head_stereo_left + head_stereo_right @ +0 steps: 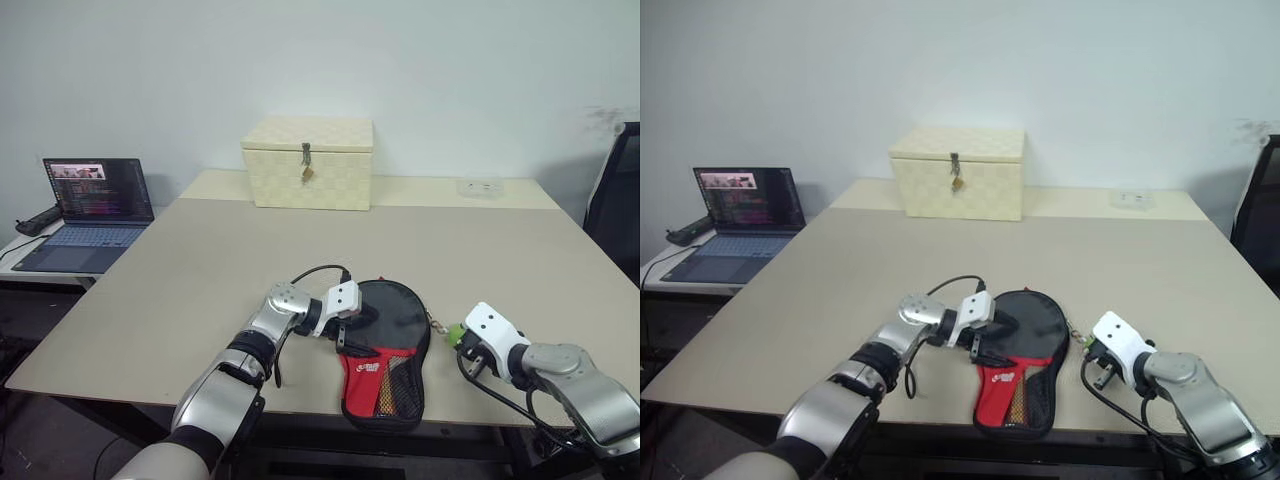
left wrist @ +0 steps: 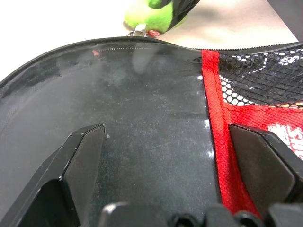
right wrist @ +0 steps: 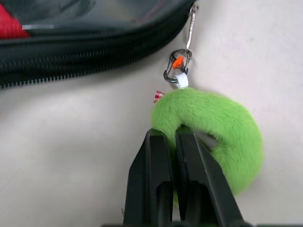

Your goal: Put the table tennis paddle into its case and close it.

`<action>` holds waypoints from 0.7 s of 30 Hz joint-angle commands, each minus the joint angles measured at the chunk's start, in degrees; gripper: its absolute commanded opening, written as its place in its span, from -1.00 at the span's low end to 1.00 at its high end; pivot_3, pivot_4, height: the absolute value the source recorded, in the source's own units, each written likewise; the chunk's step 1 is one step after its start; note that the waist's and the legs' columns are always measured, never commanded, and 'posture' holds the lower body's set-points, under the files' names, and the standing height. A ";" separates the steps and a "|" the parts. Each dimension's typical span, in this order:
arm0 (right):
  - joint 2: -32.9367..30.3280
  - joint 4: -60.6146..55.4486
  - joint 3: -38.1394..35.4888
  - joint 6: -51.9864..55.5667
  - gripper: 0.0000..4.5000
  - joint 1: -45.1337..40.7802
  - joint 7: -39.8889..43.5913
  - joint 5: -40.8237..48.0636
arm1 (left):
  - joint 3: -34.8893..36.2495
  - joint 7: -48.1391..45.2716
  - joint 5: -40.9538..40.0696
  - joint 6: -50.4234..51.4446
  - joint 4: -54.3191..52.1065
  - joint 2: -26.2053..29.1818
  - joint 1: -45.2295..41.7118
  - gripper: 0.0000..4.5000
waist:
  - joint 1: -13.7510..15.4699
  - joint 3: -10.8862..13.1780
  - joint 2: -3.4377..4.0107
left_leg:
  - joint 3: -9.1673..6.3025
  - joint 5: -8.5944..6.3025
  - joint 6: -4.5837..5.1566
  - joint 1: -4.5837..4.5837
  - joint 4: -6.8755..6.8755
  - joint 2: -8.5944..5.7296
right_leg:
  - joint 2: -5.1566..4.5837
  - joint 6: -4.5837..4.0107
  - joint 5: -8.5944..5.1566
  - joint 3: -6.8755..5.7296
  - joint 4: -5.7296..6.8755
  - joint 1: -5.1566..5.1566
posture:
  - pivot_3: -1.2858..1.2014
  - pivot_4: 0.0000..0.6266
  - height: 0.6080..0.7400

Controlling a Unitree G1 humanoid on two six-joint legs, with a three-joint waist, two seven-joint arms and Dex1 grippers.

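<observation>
The case [image 1: 362,385] lies open near the table's front edge, red handle part toward me. The table tennis paddle [image 1: 398,308] rests inside it, its glossy black face [image 2: 142,123] up and its handle under the mesh pocket [image 2: 265,80]. My left gripper [image 1: 343,338] hangs just over the paddle's left side, open, with one finger [image 2: 85,156] over the black face and one over the red pocket. To the right of the case, my right gripper [image 1: 462,342] is shut on a green plush charm [image 3: 222,137]. A small clip [image 3: 177,66] links the charm to the case's zip.
A cream woven latched box [image 1: 308,160] stands at the back of the table. A laptop [image 1: 95,205] sits on a lower side table to the left. A black chair [image 1: 615,200] is at the right edge. The table's front edge [image 1: 300,405] runs just under the case.
</observation>
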 commanded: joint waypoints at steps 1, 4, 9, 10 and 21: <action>-2.15 -5.46 -2.93 2.05 -0.98 1.51 1.82 1.77 | -2.99 0.92 4.72 0.35 3.64 -0.66 2.58 1.00 | 0.06 -0.03 0.00 | 0.00 0.00 0.00 0.00 0.01 0.00 | 0.00 0.00 0.00 -0.01 0.00 0.01 | 0.03 -0.52 1.00; -4.38 -10.48 -4.90 3.89 -0.98 4.80 3.80 3.74 | -3.23 0.97 4.93 0.72 4.17 -1.20 2.78 1.00 | 0.31 -0.07 0.01 | -0.03 0.00 0.00 0.00 0.03 -0.02 | -0.01 0.01 0.00 -0.04 -0.01 0.04 | 0.03 -0.52 1.00; -7.21 -21.13 -9.29 6.52 -0.98 13.05 6.23 7.24 | -2.52 0.06 4.02 2.89 4.44 -2.42 2.99 1.00 | 0.69 -0.21 -0.05 | -0.10 -0.01 0.01 -0.04 0.05 -0.05 | -0.05 0.03 0.00 -0.15 -0.17 0.14 | 0.03 -0.52 1.00; -7.72 -22.98 -9.89 6.95 -0.98 14.60 6.78 7.98 | -2.37 0.12 3.92 3.16 4.46 -2.62 3.04 1.00 | 0.72 -0.23 -0.07 | -0.13 -0.01 0.01 -0.06 0.06 -0.05 | -0.05 0.04 0.00 -0.17 -0.19 0.15 | 0.03 -0.52 1.00; -14.19 -37.89 -10.78 5.24 -0.98 26.19 14.24 15.64 | -2.57 1.65 4.56 3.65 4.94 -3.94 2.59 1.00 | 1.08 -0.48 -0.19 | -0.18 -0.02 0.01 -0.10 0.07 -0.06 | -0.08 0.10 0.03 -0.26 -0.42 0.24 | 0.03 -0.52 1.00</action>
